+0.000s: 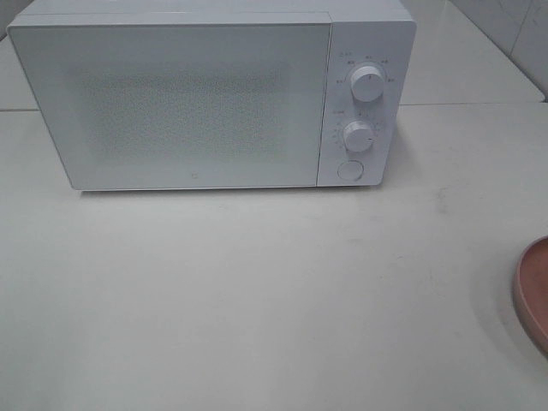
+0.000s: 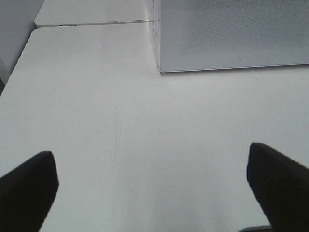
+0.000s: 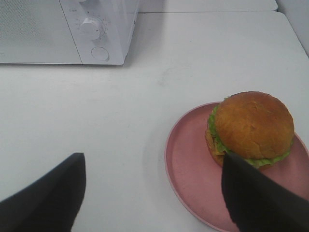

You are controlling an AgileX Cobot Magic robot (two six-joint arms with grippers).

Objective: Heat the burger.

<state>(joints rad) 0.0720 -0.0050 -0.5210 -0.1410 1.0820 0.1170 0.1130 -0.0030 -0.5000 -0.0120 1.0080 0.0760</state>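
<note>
The burger (image 3: 252, 126), with a golden-brown bun and green lettuce, sits on a pink plate (image 3: 193, 169) in the right wrist view. In the exterior high view only the plate's edge (image 1: 533, 293) shows at the right border; the burger is out of that view. My right gripper (image 3: 154, 193) is open and empty, with one finger (image 3: 260, 198) partly over the plate beside the burger. My left gripper (image 2: 152, 186) is open and empty above bare table. Neither gripper shows in the exterior high view.
A white microwave (image 1: 180, 98) stands at the back of the white table (image 1: 257, 291) with its door shut. Two knobs (image 1: 366, 83) and a round button (image 1: 349, 170) sit on its right panel. The microwave also shows in both wrist views (image 2: 231, 34) (image 3: 87, 29).
</note>
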